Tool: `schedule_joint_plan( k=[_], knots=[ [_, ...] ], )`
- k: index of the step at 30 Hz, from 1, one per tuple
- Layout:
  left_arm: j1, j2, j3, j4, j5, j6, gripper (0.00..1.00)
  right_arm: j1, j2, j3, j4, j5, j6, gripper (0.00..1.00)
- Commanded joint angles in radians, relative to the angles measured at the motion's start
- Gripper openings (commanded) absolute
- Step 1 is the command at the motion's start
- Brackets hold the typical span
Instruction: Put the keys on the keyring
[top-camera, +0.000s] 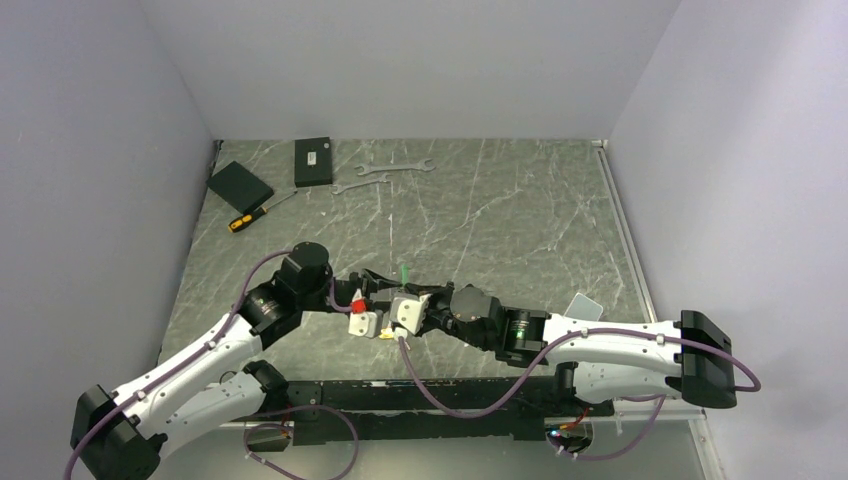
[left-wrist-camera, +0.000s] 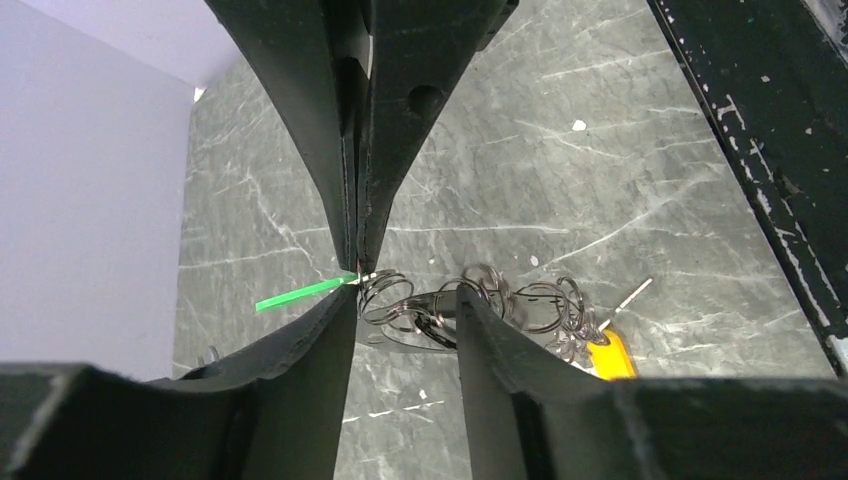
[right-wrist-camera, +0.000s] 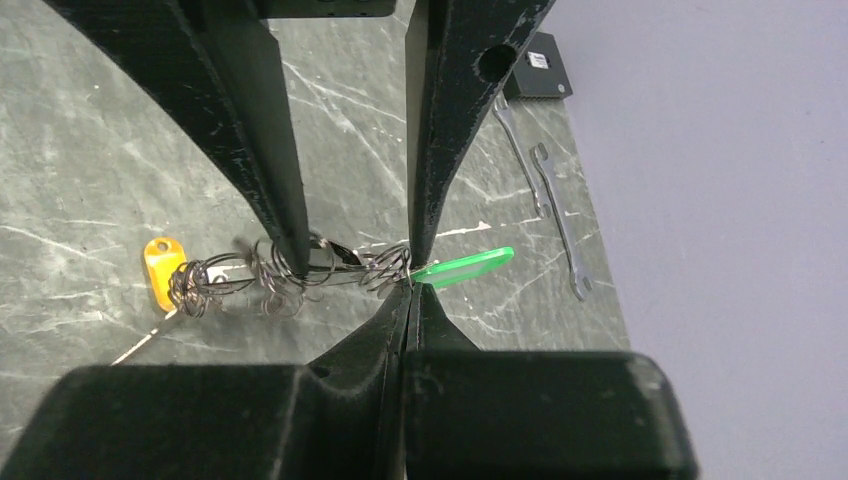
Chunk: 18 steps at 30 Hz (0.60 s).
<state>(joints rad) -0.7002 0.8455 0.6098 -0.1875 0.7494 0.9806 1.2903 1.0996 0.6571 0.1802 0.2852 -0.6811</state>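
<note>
Right gripper (right-wrist-camera: 408, 292) fingers clenched on silvery metal keys (right-wrist-camera: 385, 271) beside their bright green plastic tag (right-wrist-camera: 462, 268), above grey marbled table (right-wrist-camera: 100, 150); left gripper (left-wrist-camera: 408, 300) fingers parted, straddling tangled silver wire keyring (left-wrist-camera: 522, 300) w/ yellow plastic tag (left-wrist-camera: 612, 355); keys sit betw. both grippers.

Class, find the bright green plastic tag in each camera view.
Top external: green tag at picture centre.
Left wrist: tag left of centre, pointing left.
Right wrist: tag right of centre, pointing right.
Shared landmark: tangle of silvery wire rings beside it, clear in both wrist views.
</note>
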Motion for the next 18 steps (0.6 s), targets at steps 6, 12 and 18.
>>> schedule_joint_plan(
  k=[6,12,18],
  knots=[
    [-0.009,-0.031,0.015,0.076,-0.015,-0.081,0.83,-0.003,-0.017,0.031,0.082,0.016,0.002,0.00],
    [-0.007,-0.037,0.021,0.096,-0.012,-0.108,1.00,-0.003,-0.017,0.033,0.081,0.021,-0.001,0.00],
    [-0.003,-0.034,0.028,0.223,-0.089,-0.305,1.00,-0.003,-0.002,0.048,0.085,0.074,-0.003,0.00]
  ],
)
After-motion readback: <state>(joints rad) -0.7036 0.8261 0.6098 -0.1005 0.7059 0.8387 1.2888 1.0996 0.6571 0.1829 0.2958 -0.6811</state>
